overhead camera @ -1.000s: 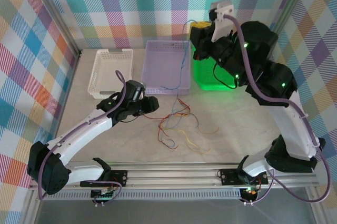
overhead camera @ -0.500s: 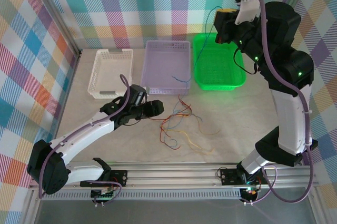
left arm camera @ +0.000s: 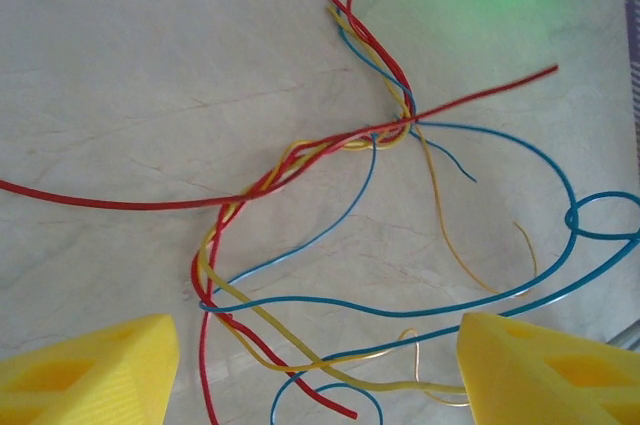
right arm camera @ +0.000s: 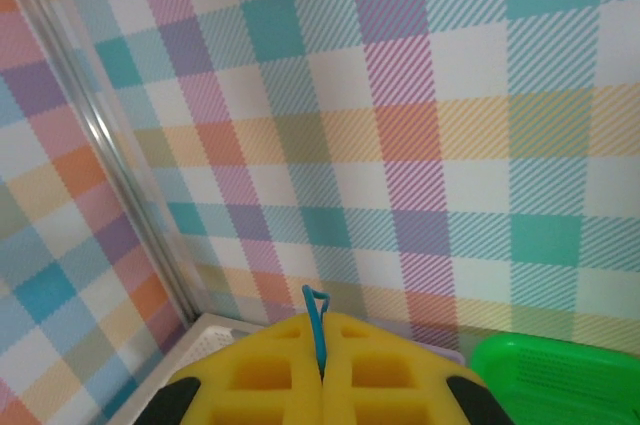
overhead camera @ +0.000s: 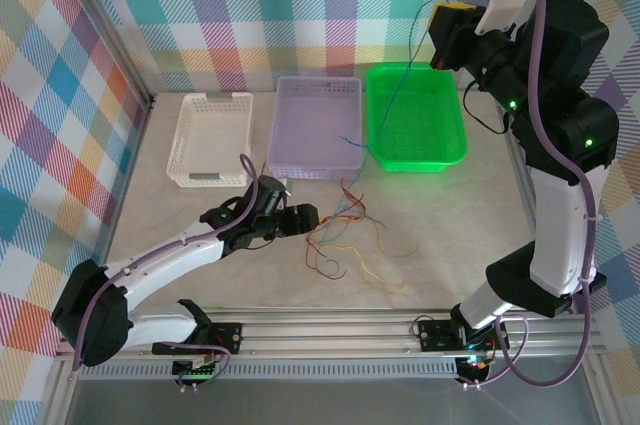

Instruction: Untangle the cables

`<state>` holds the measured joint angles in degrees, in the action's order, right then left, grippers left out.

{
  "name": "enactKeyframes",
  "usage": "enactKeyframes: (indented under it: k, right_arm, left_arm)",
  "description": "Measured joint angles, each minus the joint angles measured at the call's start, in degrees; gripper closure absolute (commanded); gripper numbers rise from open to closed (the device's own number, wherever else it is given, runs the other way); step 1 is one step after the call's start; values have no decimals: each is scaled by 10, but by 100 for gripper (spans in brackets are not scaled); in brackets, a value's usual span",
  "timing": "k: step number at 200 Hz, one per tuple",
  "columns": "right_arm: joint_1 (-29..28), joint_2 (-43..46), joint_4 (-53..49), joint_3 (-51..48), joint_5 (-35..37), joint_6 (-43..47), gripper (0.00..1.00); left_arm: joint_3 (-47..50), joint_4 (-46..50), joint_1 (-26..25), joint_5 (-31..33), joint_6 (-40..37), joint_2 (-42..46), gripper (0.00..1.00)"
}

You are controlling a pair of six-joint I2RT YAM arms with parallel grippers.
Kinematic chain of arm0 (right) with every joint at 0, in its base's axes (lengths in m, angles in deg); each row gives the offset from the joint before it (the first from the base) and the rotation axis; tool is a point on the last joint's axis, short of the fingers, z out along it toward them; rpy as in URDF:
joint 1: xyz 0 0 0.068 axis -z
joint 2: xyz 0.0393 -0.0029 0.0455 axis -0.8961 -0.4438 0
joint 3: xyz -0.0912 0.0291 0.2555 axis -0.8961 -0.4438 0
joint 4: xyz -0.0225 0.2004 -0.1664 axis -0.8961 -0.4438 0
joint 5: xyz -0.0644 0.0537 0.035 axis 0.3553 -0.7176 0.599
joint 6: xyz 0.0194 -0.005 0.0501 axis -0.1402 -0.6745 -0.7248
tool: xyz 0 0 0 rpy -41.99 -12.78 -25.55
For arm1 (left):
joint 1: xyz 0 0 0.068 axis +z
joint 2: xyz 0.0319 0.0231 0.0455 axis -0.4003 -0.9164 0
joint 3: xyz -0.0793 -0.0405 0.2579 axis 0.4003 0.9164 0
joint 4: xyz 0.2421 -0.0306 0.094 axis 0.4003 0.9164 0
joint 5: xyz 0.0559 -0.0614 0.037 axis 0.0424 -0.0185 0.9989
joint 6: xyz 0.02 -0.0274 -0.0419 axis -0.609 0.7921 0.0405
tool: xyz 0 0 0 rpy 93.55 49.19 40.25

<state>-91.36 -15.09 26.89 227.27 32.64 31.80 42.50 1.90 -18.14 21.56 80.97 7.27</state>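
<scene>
The cables (overhead camera: 340,235) lie in a loose tangle of red, yellow-orange and blue strands on the marble table, right of centre. My left gripper (overhead camera: 308,216) is low at the tangle's left edge. In the left wrist view, its yellow fingers (left arm camera: 90,375) stand wide apart, open, with the twisted knot (left arm camera: 385,130) ahead and loose strands lying between them. My right gripper (overhead camera: 447,33) is raised high at the back right, shut on a blue cable (right arm camera: 317,325). That cable hangs down, its lower end (overhead camera: 350,142) by the purple basket.
Three baskets stand in a row at the back: white (overhead camera: 190,130), purple (overhead camera: 315,125) and green (overhead camera: 415,130). Plaid walls close in the back and sides. The arm bases and a metal rail (overhead camera: 330,330) run along the near edge.
My right arm has swung up and to the right, carrying the blue cable higher. My left gripper has slid right to the tangle and opened wider.
</scene>
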Motion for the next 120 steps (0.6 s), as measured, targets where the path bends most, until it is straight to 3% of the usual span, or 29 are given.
enactKeyframes:
  k: [68, 120]
  right_arm:
    - [0, 37, 6, -72, -55, -22, 100]
    - [0, 42, 7, -95, -87, -33, 100]
  left_arm:
    - [27, -198, -37, -23, 7, -12, 20]
    - [19, -285, -57, -32, -7, -26, 20]
